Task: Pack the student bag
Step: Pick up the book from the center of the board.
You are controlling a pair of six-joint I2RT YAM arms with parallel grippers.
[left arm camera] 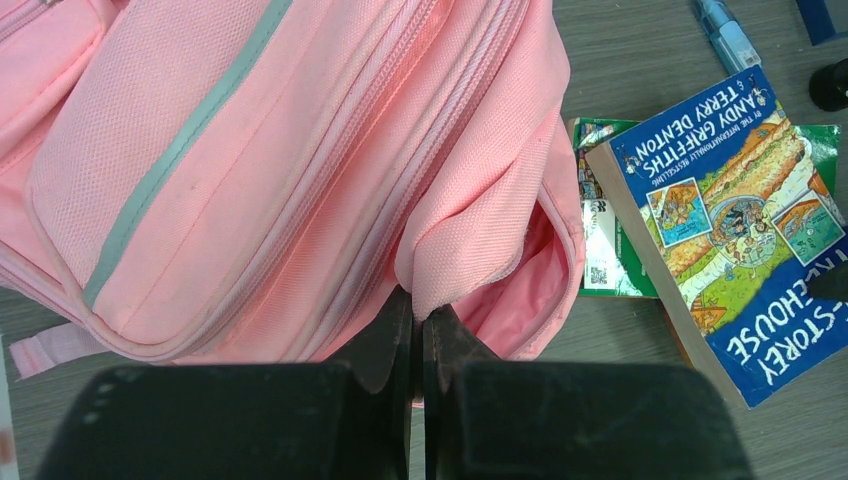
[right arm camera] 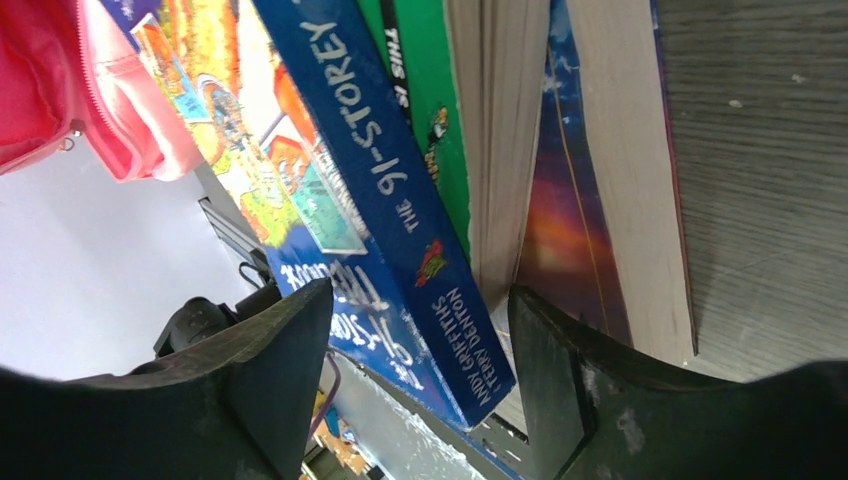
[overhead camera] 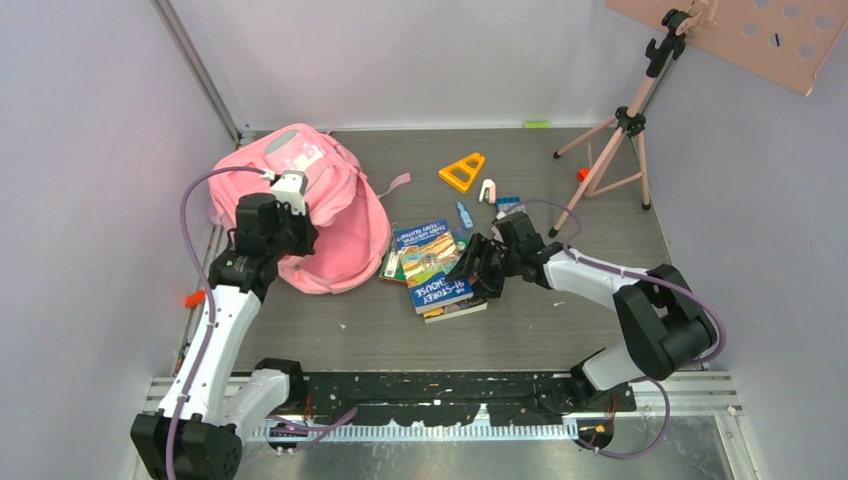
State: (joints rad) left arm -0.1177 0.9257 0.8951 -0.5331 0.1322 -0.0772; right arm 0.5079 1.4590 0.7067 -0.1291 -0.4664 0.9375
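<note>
Student bag (overhead camera: 340, 215): pink, slumped on the far left of the grey table (overhead camera: 545, 335), main opening turned toward the books.
Left gripper (left arm camera: 418, 315): fingers pressed together, pinching a fold of pink fabric at the rim of the bag's opening; the lip is raised and the lining shows behind it.
Book stack: just right of the bag, right up against it. The blue book (overhead camera: 432, 265) is on top, over the green book (left arm camera: 612, 250), with a dark-covered book (right arm camera: 560, 200) at the bottom.
Right gripper (right arm camera: 420, 300): low at the near-right end of the stack, jaws spread wide with the blue book's spine corner between them. I cannot tell if the pads press on the books.
Beyond the stack: orange triangle (overhead camera: 462, 172) and blue pen (overhead camera: 464, 214), lying loose.
</note>
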